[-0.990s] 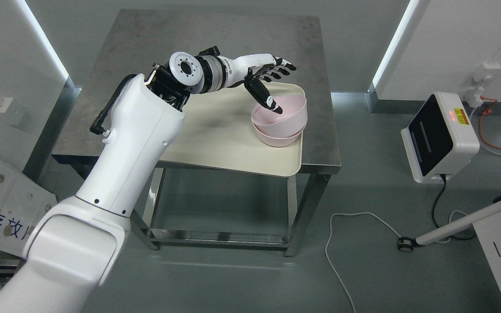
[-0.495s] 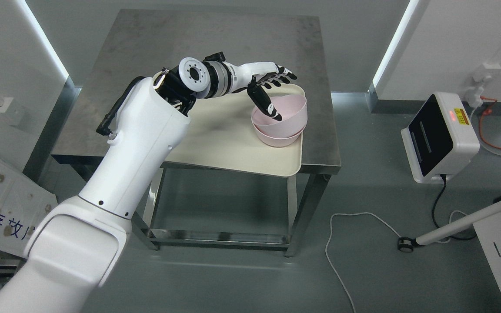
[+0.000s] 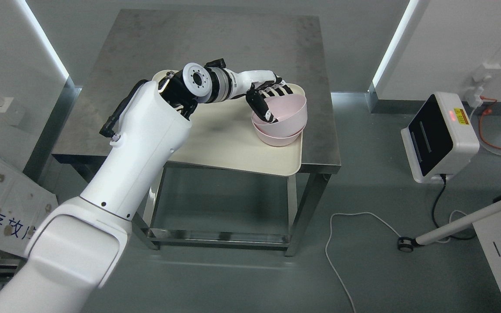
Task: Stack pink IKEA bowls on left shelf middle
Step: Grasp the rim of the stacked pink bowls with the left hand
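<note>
Two pink bowls (image 3: 280,121) sit nested on the right end of the cream tray (image 3: 228,148), top bowl tilted in the lower one, not seated flush. The left hand (image 3: 267,93) has dropped since a second ago: it hovered above the rim with fingers spread, now the thumb reaches down inside the top bowl and the fingers sit at its far rim. Pinch forming on the bowl wall but not visibly closed, so likely the grasp step, with the lift not yet begun. Bowls glossy, thin-walled, probably slippery. Tray overhangs the steel table (image 3: 181,48) front edge. Right hand not visible.
</note>
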